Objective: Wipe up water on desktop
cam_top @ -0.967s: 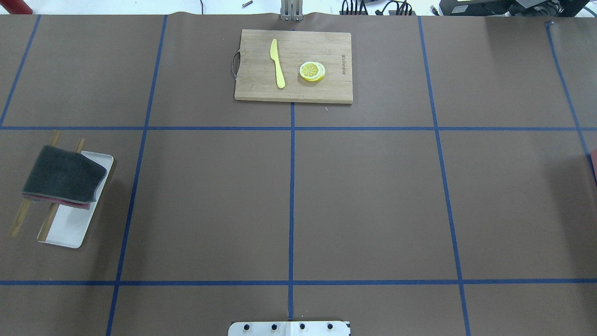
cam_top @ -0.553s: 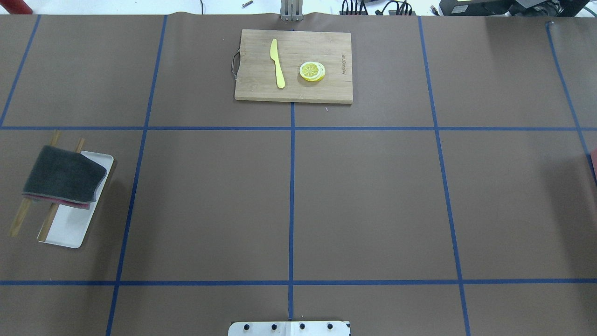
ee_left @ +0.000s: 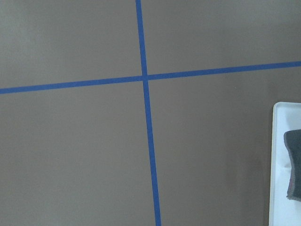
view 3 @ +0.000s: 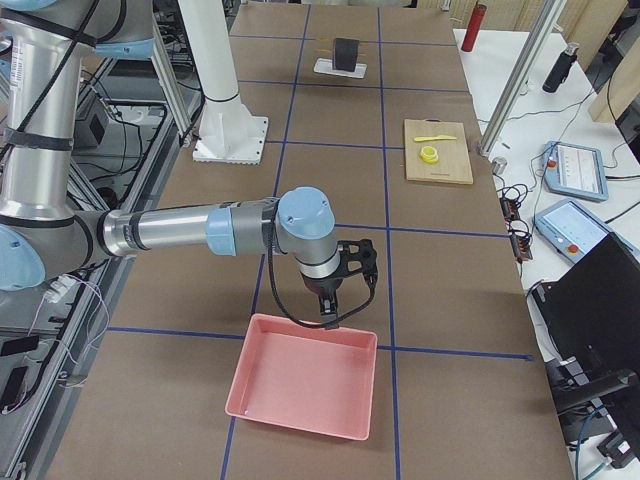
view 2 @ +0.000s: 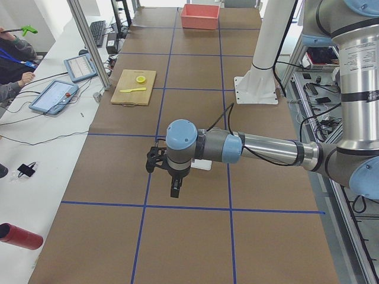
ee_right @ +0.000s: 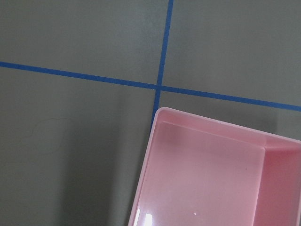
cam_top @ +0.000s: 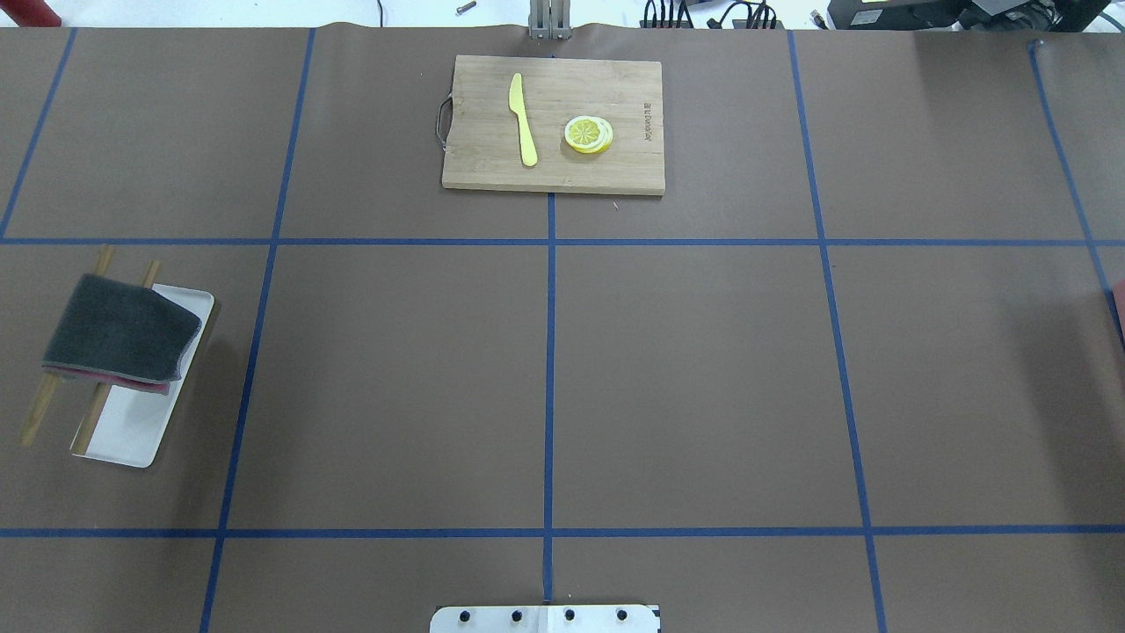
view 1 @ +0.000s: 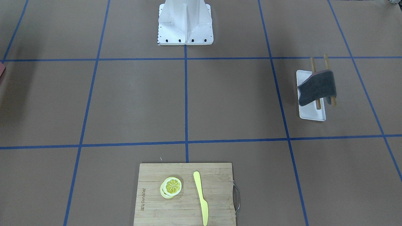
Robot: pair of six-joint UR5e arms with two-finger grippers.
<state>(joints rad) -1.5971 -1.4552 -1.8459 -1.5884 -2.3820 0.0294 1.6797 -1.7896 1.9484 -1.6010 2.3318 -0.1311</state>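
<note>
Wiping is not yet begun: the cloth (cam_top: pixel 119 330) is draped above the tray (cam_top: pixel 132 440) on the worktop (cam_top: pixel 703 369). Whether the left tool (view 2: pixel 174 188) and right tool (view 3: pixel 328 312) are spread cannot be told.

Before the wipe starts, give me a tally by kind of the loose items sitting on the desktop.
Cutting board: 1
Yellow knife: 1
Lemon-slice stack: 1
White tray: 1
Grey cloth: 1
Wooden sticks: 2
Pink bin: 1
Total on the desktop: 8
</note>
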